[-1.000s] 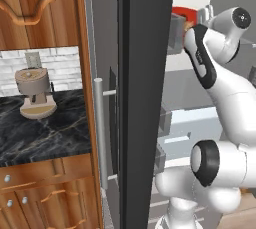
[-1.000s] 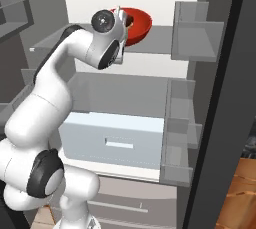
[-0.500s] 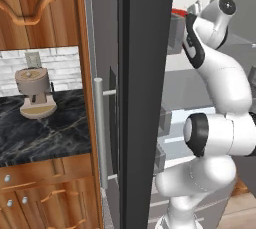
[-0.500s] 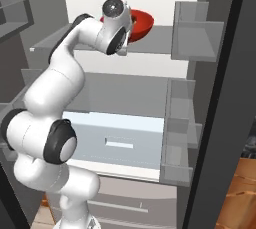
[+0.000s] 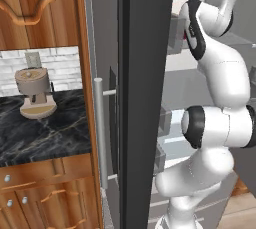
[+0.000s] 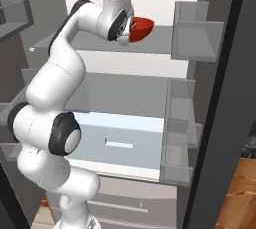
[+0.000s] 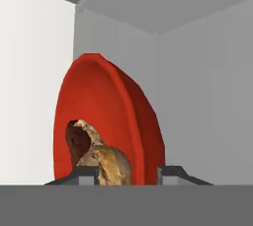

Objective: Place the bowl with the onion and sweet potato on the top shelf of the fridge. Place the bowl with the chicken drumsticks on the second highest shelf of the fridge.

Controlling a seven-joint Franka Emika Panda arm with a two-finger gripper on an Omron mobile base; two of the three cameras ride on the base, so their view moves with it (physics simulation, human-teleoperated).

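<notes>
Inside fridge (image 6: 125,93), red bowl (image 6: 140,27) on glass shelf (image 6: 155,47), end effector (image 7: 126,173) spread, coffee grinder (image 5: 35,93) aside.

No writing, label, brand or number can be read anywhere: the fridge (image 6: 210,123), the red bowl (image 7: 108,121), the wooden cabinets (image 5: 45,3) and the counter (image 5: 45,133) are all unmarked.
</notes>
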